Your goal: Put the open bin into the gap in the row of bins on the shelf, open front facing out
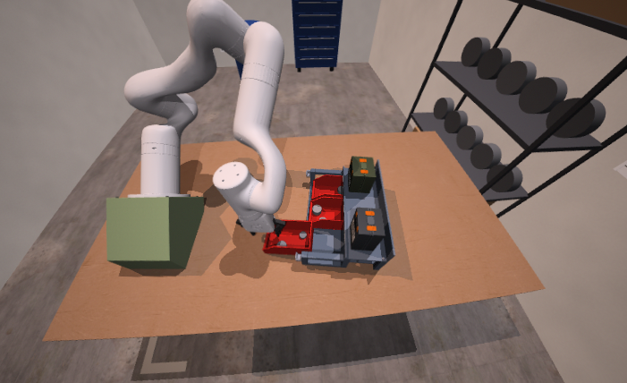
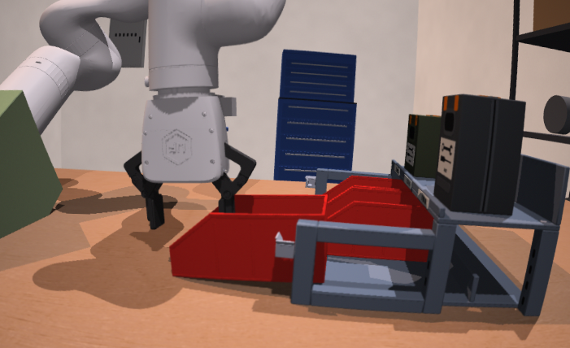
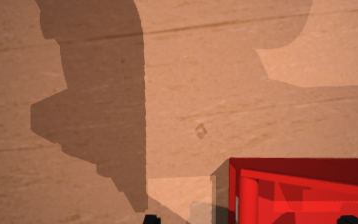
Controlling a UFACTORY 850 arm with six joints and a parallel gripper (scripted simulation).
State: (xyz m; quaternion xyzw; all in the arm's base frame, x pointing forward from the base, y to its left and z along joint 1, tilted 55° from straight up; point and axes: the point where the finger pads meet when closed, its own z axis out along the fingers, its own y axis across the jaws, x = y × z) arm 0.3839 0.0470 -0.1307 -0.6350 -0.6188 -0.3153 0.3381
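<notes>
The red open bin point(image 1: 289, 236) lies part way in the gap at the near end of the grey shelf point(image 1: 349, 223). Its outer end sticks out onto the table, and grey parts lie inside it. Side on, the red open bin's inner end stands just behind the shelf's near front post. My gripper point(image 2: 190, 207) is open and low at that outer end. One finger stands outside the end wall and one inside, and they hold nothing. In the wrist view the bin's corner point(image 3: 305, 192) fills the lower right. Two more red bins point(image 1: 327, 200) sit in the row.
Two dark boxes point(image 1: 362, 174) point(image 1: 368, 228) stand on the shelf's low top board. A green block point(image 1: 148, 233) holds the arm's base at the left. A black rack with discs point(image 1: 510, 109) stands off the table at the right, and a blue cabinet point(image 2: 317, 116) stands behind.
</notes>
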